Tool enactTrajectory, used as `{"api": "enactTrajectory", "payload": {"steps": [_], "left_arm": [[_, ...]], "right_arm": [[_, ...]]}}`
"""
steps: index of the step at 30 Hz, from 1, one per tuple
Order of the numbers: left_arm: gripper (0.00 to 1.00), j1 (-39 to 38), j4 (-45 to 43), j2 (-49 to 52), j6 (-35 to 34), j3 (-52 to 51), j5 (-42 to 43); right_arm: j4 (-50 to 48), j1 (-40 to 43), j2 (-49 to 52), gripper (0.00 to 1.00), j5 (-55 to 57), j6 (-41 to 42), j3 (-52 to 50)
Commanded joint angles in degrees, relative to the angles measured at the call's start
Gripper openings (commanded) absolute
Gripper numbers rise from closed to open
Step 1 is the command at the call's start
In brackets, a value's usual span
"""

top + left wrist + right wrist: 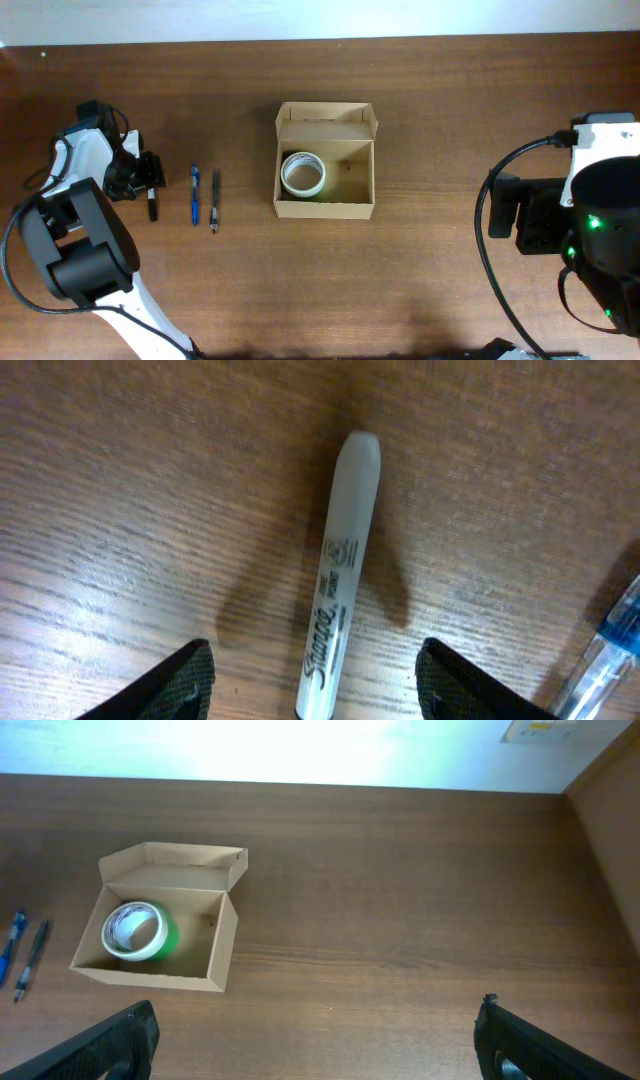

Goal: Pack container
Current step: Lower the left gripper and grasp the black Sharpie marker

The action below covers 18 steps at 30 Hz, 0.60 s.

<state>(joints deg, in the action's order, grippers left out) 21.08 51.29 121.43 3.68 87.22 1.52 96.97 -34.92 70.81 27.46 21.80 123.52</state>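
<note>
The tan cardboard container stands open at the table's middle, its flap lid folded back; it also shows in the right wrist view. A roll of tape lies inside at its left, green-sided in the right wrist view. My left gripper is open at the far left, its fingers either side of a grey Sharpie marker lying on the wood. My right gripper is open and empty, well right of the container.
A blue pen and a dark pen lie side by side between the marker and the container. Part of the blue pen shows in the left wrist view. A wall edge rises at the right.
</note>
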Motion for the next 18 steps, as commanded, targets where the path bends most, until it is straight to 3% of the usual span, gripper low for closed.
{"api": "enactTrajectory", "payload": {"steps": [1,10,18], "left_arm": [[0.64,0.5,-0.9,0.5,2.2,0.9,0.7],[0.52,0.5,-1.1,0.5,3.4,0.9,0.7],[0.51,0.5,1.3,0.5,1.9,0.9,0.6]], "right_arm": [[0.3,0.2,0.1,0.99,-0.3,-0.3,-0.2],[0.3,0.2,0.1,0.99,-0.8,-0.3,-0.2],[0.3,0.2,0.0,0.99,-1.4,-0.3,-0.2]]}}
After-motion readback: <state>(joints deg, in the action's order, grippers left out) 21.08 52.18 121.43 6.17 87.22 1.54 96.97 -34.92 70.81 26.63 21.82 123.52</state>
